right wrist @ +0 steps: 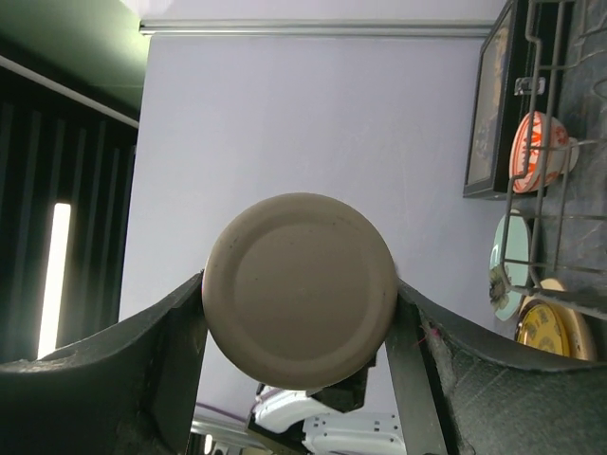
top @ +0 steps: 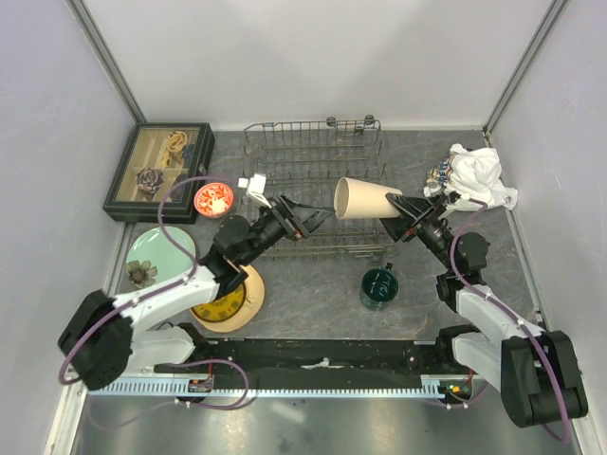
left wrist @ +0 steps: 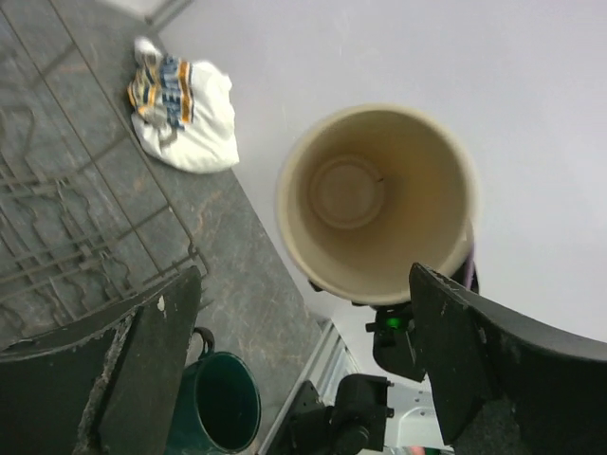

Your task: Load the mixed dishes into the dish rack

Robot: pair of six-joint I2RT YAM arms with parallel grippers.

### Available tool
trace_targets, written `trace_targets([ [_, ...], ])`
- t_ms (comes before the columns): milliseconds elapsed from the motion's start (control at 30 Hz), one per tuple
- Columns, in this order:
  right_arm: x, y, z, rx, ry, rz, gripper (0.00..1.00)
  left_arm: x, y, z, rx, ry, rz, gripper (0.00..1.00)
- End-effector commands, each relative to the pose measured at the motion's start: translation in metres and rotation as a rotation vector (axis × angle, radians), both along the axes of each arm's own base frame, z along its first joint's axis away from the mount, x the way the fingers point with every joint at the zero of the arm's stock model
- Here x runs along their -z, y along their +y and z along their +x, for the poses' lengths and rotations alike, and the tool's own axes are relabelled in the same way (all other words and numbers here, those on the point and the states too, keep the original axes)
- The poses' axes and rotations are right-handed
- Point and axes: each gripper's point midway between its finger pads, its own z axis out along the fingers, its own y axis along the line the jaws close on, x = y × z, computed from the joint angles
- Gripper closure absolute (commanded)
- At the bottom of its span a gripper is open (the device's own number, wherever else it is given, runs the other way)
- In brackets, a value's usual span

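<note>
Clamps the beige cup (top: 365, 199) at its base in the jaws of the right gripper (top: 391, 202), holds it on its side above the right part of the dish rack (top: 313, 142), and faces its open mouth toward the left gripper (top: 321, 215), jaws spread wide, just beside the rim.

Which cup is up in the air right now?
The beige cup, held sideways by the right gripper over the dish rack; the dark green mug stands on the table.
</note>
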Motion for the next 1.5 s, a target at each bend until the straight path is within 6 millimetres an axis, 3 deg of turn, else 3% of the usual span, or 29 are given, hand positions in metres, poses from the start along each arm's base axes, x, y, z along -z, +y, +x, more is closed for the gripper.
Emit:
trace_targets([
  [0, -0.024, -0.005, 0.008, 0.013, -0.108, -0.037, 1.0, -0.019, 0.035, -0.004, -0.129, -0.062, 0.064, 0.02],
  [133, -0.024, -0.004, 0.027, 0.035, -0.123, -0.143, 1.0, -0.025, 0.07, -0.008, -0.253, -0.078, 0.15, 0.01],
  [200, -0.026, -0.002, 0.046, 0.049, -0.092, -0.253, 1.0, -0.028, 0.08, -0.01, -0.282, -0.092, 0.187, 0.01],
  [233, -0.023, -0.003, 0.055, 0.085, -0.146, -0.382, 1.0, -0.02, 0.086, -0.012, -0.294, -0.068, 0.232, 0.01],
  [267, -0.024, -0.006, 0.064, 0.106, -0.148, -0.454, 1.0, -0.027, 0.089, -0.013, -0.299, -0.072, 0.243, 0.01],
  [300, -0.032, -0.011, 0.08, 0.143, -0.089, -0.535, 1.0, -0.022, 0.091, -0.014, -0.3, -0.07, 0.28, 0.01],
  [333, -0.03, -0.017, 0.09, 0.176, -0.142, -0.686, 1.0, -0.011, 0.094, -0.014, -0.301, -0.039, 0.331, 0.01],
  [533, -0.045, -0.04, 0.15, 0.301, -0.08, -1.076, 1.0, 0.001, 0.097, -0.015, -0.288, -0.012, 0.452, 0.01],
  [667, -0.047, -0.03, 0.181, 0.332, -0.092, -1.269, 1.0, 0.007, 0.098, -0.014, -0.283, -0.005, 0.491, 0.01],
  [700, -0.043, -0.02, 0.19, 0.309, -0.102, -1.335, 1.0, 0.008, 0.098, -0.014, -0.283, -0.008, 0.504, 0.01],
  [800, -0.034, -0.014, 0.212, 0.339, -0.077, -1.491, 1.0, 0.008, 0.103, -0.014, -0.295, -0.009, 0.54, 0.01],
  [1100, -0.011, 0.005, 0.264, 0.432, -0.065, -1.77, 1.0, 0.01, 0.12, -0.017, -0.331, -0.019, 0.609, 0.01],
  [1467, 0.024, 0.015, 0.294, 0.429, -0.045, -1.873, 1.0, -0.01, 0.162, -0.017, -0.481, -0.042, 0.705, 0.01],
])
